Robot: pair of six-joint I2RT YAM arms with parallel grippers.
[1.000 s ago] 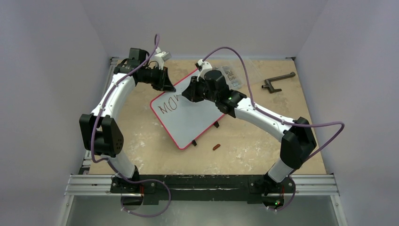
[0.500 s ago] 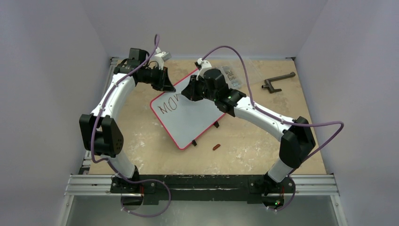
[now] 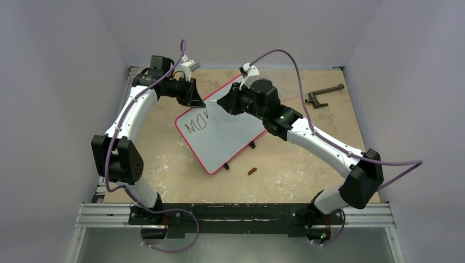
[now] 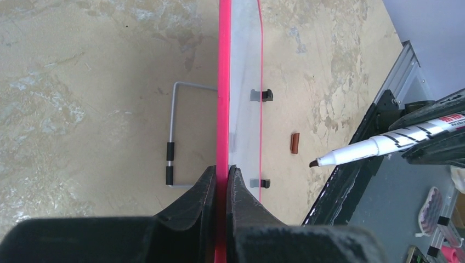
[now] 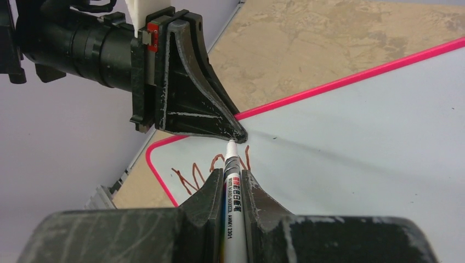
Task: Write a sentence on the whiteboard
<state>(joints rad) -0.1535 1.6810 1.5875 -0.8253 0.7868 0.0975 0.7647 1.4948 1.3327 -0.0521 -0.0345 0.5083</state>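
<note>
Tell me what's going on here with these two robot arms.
They're writing on a whiteboard. The left tool is clamped on its red rim, steadying it. The right tool grips a white marker, whose tip is held clear of the surface, near the writing. Only a few reddish-brown letters are down, so the sentence has barely begun.

The left arm (image 3: 131, 109) and right arm (image 3: 318, 139) have smooth white curved segments joined by bulky black joints. A purple cable (image 3: 280, 51) loops along each. The left tool (image 5: 241, 134) and right tool (image 5: 233, 175) are matte black tapering wedges with scuffed, pale-worn edges.
</note>
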